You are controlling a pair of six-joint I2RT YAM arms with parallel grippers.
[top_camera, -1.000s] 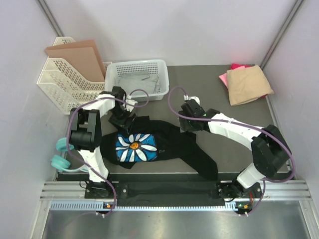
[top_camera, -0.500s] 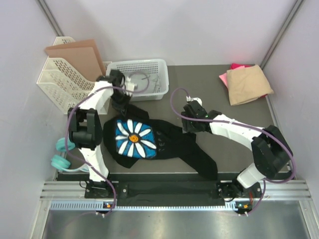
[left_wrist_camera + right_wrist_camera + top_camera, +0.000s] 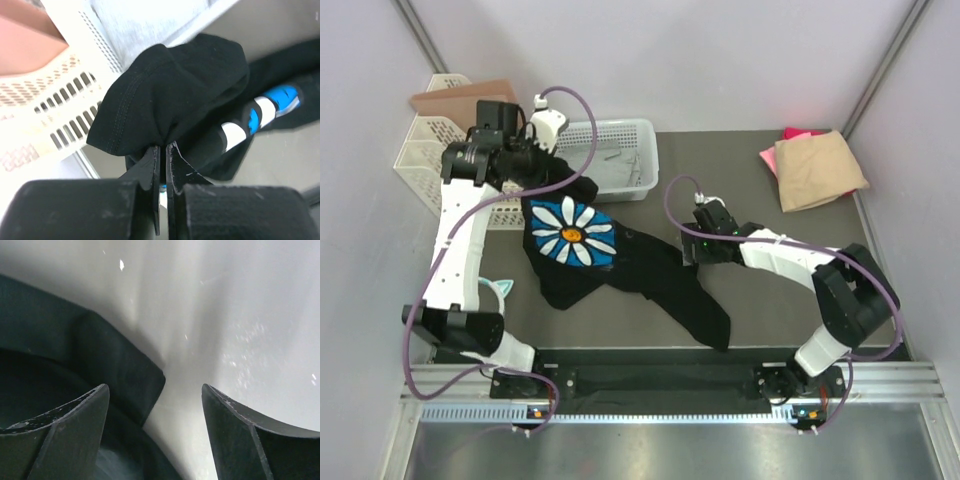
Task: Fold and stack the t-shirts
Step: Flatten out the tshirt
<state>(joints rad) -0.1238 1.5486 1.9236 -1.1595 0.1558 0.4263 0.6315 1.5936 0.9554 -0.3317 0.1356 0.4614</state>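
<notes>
The black t-shirt (image 3: pixel 620 265) with a blue-and-white daisy print (image 3: pixel 572 232) hangs partly lifted off the table, its lower part trailing toward the near edge. My left gripper (image 3: pixel 542 178) is raised near the basket and shut on the shirt's upper edge; in the left wrist view the left gripper (image 3: pixel 163 148) pinches bunched black cloth (image 3: pixel 175 90). My right gripper (image 3: pixel 691 251) sits low at the shirt's right edge, open. In the right wrist view a black hem (image 3: pixel 105 360) lies by the left finger of the right gripper (image 3: pixel 155 395), with bare table between the fingers. A folded tan t-shirt (image 3: pixel 818 170) lies on a pink one (image 3: pixel 770 157) at the back right.
A white mesh basket (image 3: pixel 616 150) stands at the back, just behind the lifted cloth. To its left is a white file rack (image 3: pixel 425 170) holding brown cardboard sheets (image 3: pixel 460 98). Teal headphones (image 3: pixel 501 290) lie by the left arm. Walls close in both sides.
The left gripper shut on the black t-shirt's edge and rose up and leftward, lifting the daisy print with it. The right gripper stayed by the shirt's right edge and opened a little wider.
</notes>
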